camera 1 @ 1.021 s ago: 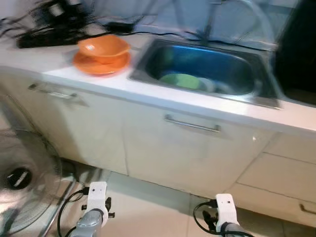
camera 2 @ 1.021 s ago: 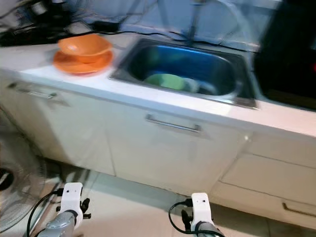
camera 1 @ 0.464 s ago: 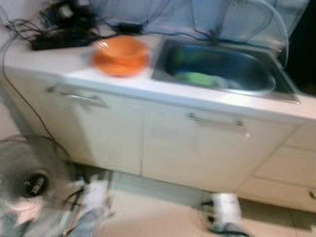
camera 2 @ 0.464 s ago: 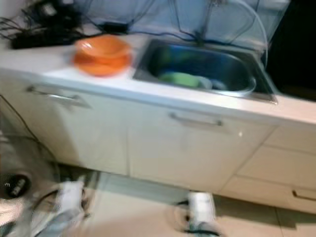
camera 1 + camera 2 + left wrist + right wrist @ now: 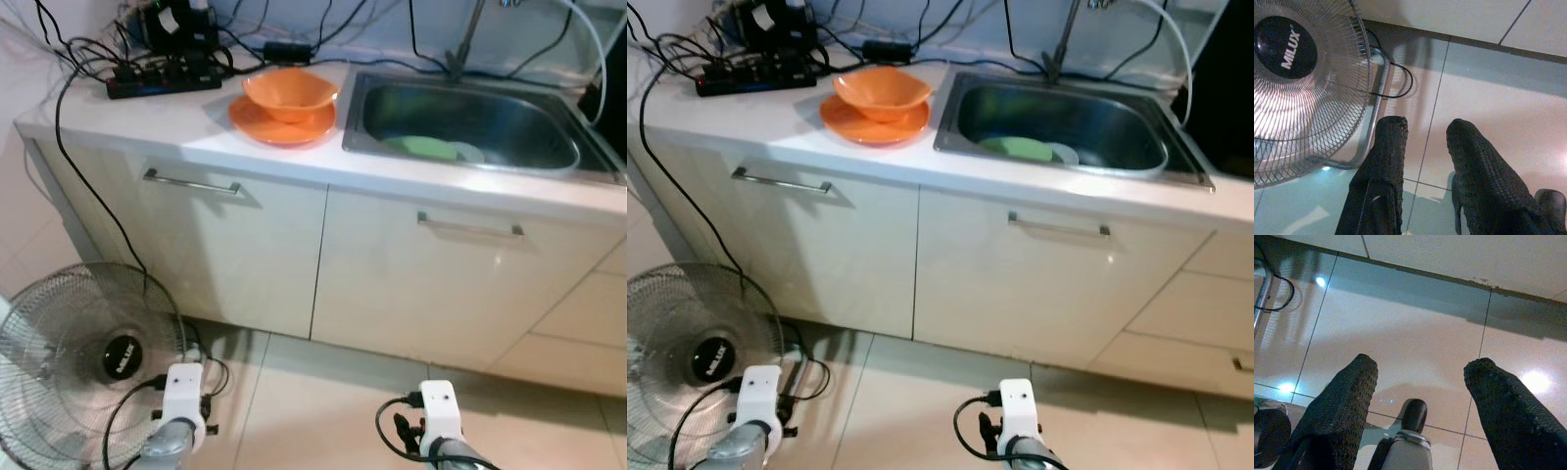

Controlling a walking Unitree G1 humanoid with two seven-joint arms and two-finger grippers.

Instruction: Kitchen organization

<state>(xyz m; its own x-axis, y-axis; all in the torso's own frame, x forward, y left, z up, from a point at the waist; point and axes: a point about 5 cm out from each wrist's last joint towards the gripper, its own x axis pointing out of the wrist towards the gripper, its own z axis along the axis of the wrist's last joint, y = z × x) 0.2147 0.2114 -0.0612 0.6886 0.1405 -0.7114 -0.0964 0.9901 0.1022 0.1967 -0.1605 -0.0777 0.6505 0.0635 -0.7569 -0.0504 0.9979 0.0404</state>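
change since earlier: the whole head view is shifting and sharpening, so the camera is the thing moving; the counter is now showing from further back and more to the left, and the fan on the floor is coming fully into view. the dishes are staying where they were.
left gripper (image 5: 1422, 132): hanging low beside the robot, its two black textured fingers standing moderately apart with nothing between them, pointing at the pale glossy floor tiles (image 5: 1488, 93).
right gripper (image 5: 1422, 369): also hanging idle over the tiles, its fingers spread wide and gripping nothing.
nearest to the grippers: a round wire-caged floor fan with a black hub (image 5: 83, 362) is standing just beside the left arm, its black cable looping over the tiles.
cabinets: the cream cabinet doors with slim metal bar handles (image 5: 470, 227) are all shut, and are rising between the grippers and the worktop.
task's things: an orange plastic bowl (image 5: 290, 93) is sitting upright on a flat orange plate (image 5: 279, 122) on the white counter (image 5: 147, 113), just left of the stainless steel sink (image 5: 470, 113); a light green plate (image 5: 421, 148) is lying in the sink basin touching a pale smaller dish (image 5: 468, 153) that i cannot make out clearly.
further back: a black power strip with tangled black cables (image 5: 162, 78) is lying along the counter's rear edge near the orange dishes.
progress: judging from this, the organising is barely beginning; nothing is being held, and both arms are well apart from the dishes.
left to do: probably closing in on the counter, raising an arm, then clearing the orange pair and the sink dishes.
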